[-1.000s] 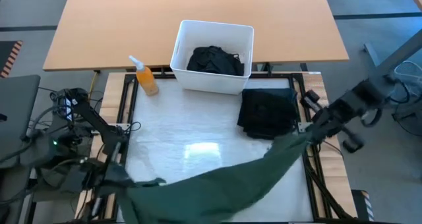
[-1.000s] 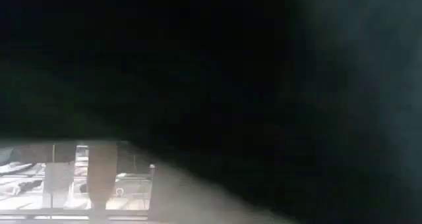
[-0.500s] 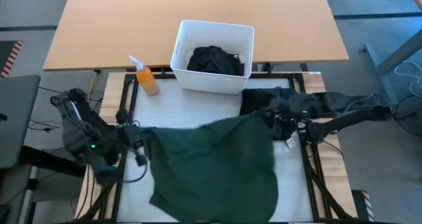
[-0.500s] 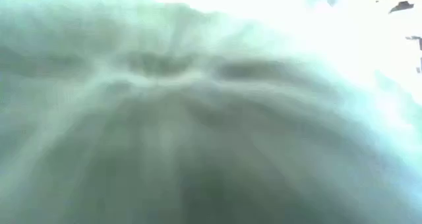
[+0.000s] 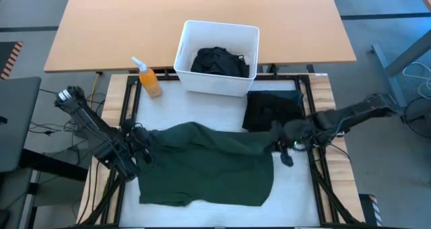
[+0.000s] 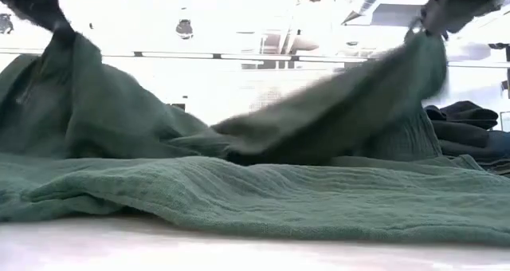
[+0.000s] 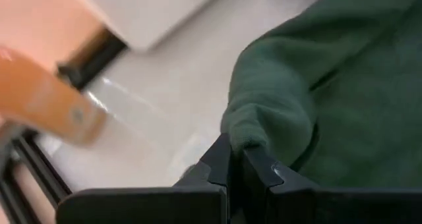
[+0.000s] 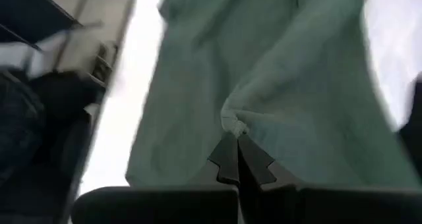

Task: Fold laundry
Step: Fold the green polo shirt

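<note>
The limp, light dark green cloth garment [image 5: 209, 165] sagged between the left gripper [image 5: 143, 147] at nine o'clock and right gripper [image 5: 283, 136] at three, both pinching its corners; the hems looked likeliest to give firm holds.

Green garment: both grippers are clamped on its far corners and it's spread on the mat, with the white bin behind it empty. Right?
Not quite. The white bin is not empty: the high view shows a black garment bundled inside. The rest holds: the left gripper and right gripper are each shut on the green garment.

Robotics lab, framed test table [image 5: 222, 212], wooden desk [image 5: 121, 27], loose cables [image 5: 47, 131]
</note>
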Robot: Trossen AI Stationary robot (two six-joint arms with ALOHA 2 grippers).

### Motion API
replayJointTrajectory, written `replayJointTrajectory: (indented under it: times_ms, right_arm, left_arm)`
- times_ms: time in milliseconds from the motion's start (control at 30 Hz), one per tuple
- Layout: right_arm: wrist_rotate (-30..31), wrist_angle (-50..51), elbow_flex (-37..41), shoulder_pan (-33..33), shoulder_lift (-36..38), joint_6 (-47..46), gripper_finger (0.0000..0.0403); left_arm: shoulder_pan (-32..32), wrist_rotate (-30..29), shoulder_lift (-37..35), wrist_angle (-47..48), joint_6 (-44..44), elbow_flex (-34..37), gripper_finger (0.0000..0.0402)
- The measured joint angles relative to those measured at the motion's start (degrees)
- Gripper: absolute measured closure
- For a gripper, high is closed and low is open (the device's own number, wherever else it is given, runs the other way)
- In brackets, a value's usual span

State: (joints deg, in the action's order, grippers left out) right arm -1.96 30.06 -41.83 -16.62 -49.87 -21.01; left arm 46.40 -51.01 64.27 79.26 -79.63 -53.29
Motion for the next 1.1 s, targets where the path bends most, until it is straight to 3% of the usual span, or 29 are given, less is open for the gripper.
replayJointTrajectory:
  times_ms: [267,433,567,700,800,967,1100]
  right_arm:
    - [16.01,-3.33,10.15,-7.66,-2.87,-14.46,0.0394]
    - [19.94,-6.69,12.74,-9.9,-7.25,-17.57,0.0394]
    - [21.71,-13.01,13.0,-10.37,-11.37,-14.8,0.0394]
    - [22.5,-18.51,12.97,-8.7,-14.47,-12.12,0.0391]
    - [20.51,-18.85,12.97,-7.54,-16.51,-11.76,0.0373]
    - [18.55,-13.87,12.94,-6.05,-17.97,-11.56,0.0325]
    - [12.46,-4.91,11.22,-4.8,-16.2,-14.48,0.0291]
  left_arm:
    - [0.28,9.74,-11.0,-2.98,-6.48,13.94,0.0401]
    - [0.28,10.46,-17.99,-3.2,-8.54,19.04,0.0401]
    - [0.28,6.59,-21.75,-4.21,-8.53,19.99,0.0401]
    - [0.25,2.65,-23.27,-3.35,-9.38,19.99,0.0401]
    - [0.25,2.96,-23.5,-3.3,-9.63,19.99,0.0401]
    - [0.25,3.22,-23.48,-3.31,-10.13,19.99,0.0401]
    - [0.25,5.1,-23.48,-3.62,-10.73,19.99,0.0394]
